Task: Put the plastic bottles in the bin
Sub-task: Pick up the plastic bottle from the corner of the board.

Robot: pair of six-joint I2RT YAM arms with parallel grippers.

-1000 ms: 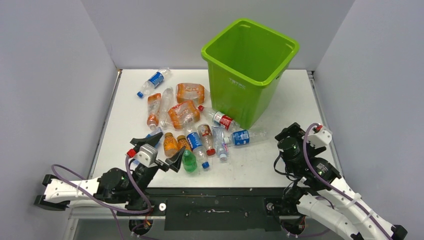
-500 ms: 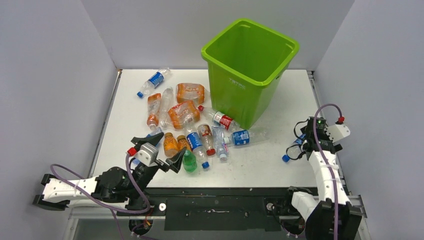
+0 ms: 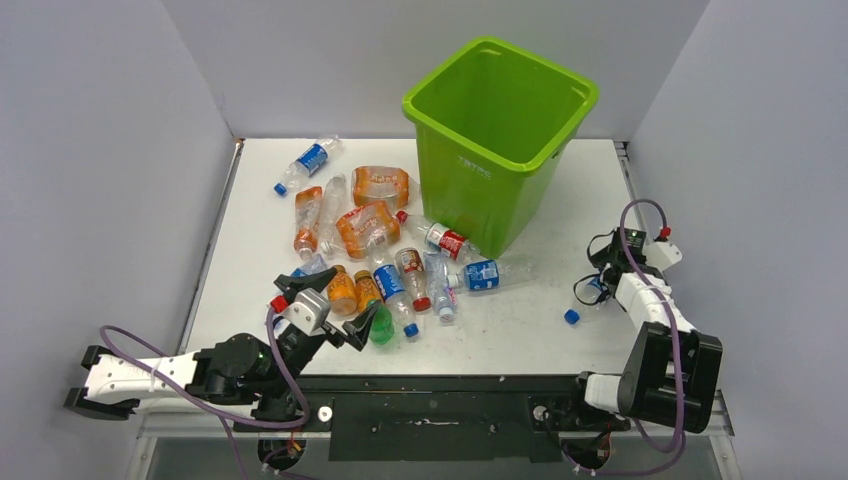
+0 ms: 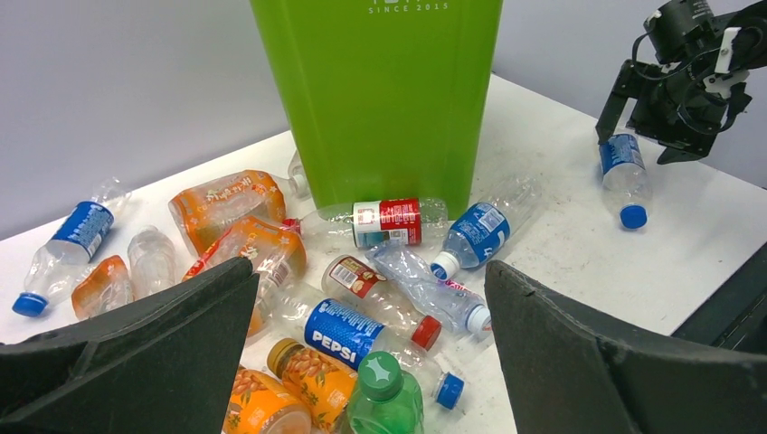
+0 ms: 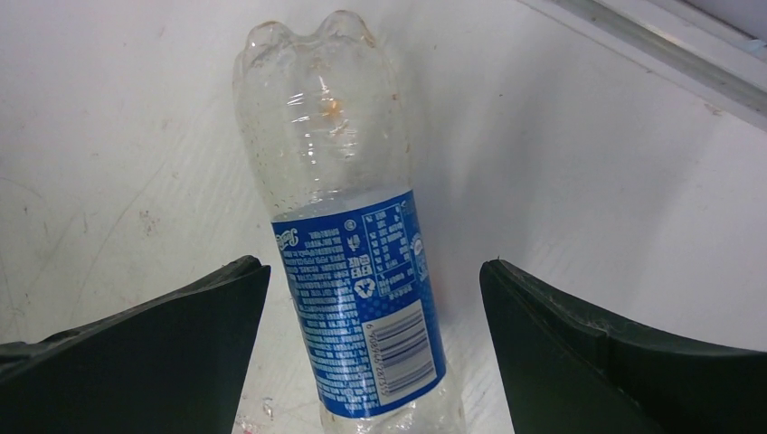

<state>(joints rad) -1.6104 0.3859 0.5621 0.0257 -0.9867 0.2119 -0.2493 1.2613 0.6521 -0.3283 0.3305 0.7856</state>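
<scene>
Left gripper (image 3: 332,303): released, above bottles (image 3: 385,275) left of bin (image 3: 470,170).
Right gripper (image 5: 375,298): released, astride blue-label bottle (image 5: 362,271), right of bin.

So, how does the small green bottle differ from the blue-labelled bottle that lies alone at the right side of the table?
The green bottle is green-tinted with a green cap; the blue-labelled bottle is clear with a blue cap. The green bottle lies in the pile, touching other bottles; the blue-labelled bottle lies apart from them. Both lie on the table, outside the bin.
</scene>
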